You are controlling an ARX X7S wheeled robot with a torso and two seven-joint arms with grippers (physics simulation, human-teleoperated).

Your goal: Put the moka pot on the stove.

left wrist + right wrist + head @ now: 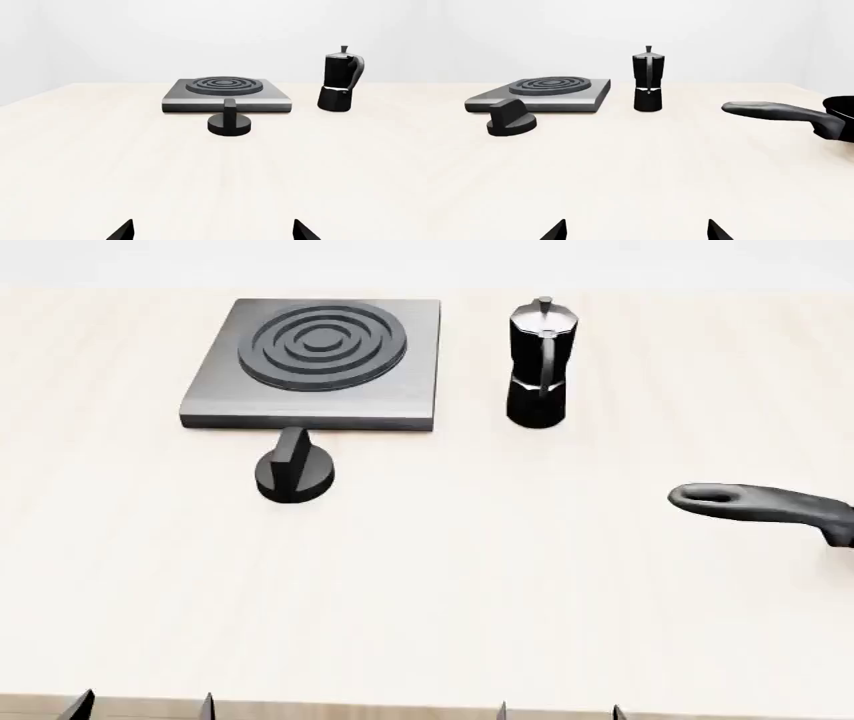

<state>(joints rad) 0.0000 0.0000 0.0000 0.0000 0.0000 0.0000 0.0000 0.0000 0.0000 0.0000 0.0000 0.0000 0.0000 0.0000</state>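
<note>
The moka pot (541, 364) stands upright on the pale table, just right of the stove (214, 400), apart from it. It is black and faceted with a silver lid. It also shows in the left wrist view (339, 80) and the right wrist view (647, 80). The stove is a flat grey plate with dark rings, seen too in the left wrist view (267, 97) and the right wrist view (580, 97). My left gripper (143, 706) and right gripper (558, 711) are both open and empty at the table's near edge, far from the pot. Only their fingertips (123, 231) (555, 231) show.
A short black round knob (295, 471) stands on the table just in front of the stove. A long black pan handle (761, 502) reaches in from the right edge, nearer than the pot; part of the pan (842, 107) shows in the right wrist view.
</note>
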